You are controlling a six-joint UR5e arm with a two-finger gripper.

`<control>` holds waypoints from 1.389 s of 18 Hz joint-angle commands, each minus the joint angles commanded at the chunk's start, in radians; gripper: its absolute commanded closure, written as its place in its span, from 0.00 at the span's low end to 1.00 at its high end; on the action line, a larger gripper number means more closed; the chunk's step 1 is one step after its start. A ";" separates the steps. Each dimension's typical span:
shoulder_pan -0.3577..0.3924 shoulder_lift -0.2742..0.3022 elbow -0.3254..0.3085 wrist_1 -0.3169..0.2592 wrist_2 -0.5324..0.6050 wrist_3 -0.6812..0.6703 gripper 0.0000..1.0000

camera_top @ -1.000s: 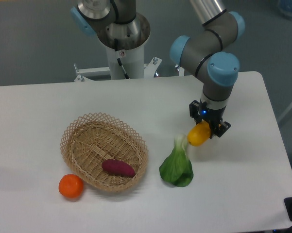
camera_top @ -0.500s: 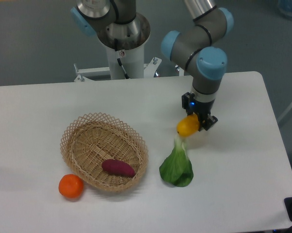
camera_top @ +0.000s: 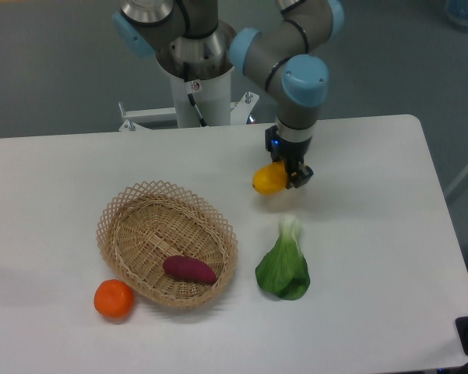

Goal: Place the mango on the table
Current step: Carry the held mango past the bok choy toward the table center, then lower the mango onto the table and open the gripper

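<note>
Camera view: black pincer (camera_top: 290, 173) pinches the smooth yellow mango (camera_top: 269, 179) just above the white tabletop (camera_top: 374, 257), beyond the leafy green vegetable (camera_top: 283, 266); best lower gently there before letting go

White table (camera_top: 78, 171) carries wicker basket (camera_top: 124, 226), orange (camera_top: 114, 299), leafy green vegetable (camera_top: 283, 267)

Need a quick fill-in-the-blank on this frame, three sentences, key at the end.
1. The gripper is shut on the yellow-orange oblong ____.
2. The purple sweet potato lies inside the woven wicker ____.
3. The round orange fruit sits on the white table, ____ the basket.

Missing words: mango; basket; outside
</note>
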 joint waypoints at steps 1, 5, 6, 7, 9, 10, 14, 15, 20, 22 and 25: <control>0.003 0.006 -0.014 0.000 0.000 0.032 0.54; 0.003 0.008 -0.045 0.003 0.008 0.088 0.53; 0.003 0.008 -0.046 0.006 0.012 0.088 0.51; 0.003 0.008 -0.046 0.008 0.015 0.091 0.50; 0.006 0.008 -0.046 0.008 0.015 0.098 0.47; 0.006 0.006 -0.048 0.008 0.015 0.098 0.45; 0.008 0.005 -0.046 0.008 0.015 0.098 0.31; 0.009 0.005 -0.046 0.008 0.015 0.098 0.27; 0.014 0.003 -0.045 0.006 0.017 0.083 0.00; 0.014 0.003 -0.035 0.008 0.017 0.080 0.00; 0.015 0.003 0.010 -0.006 0.018 0.079 0.00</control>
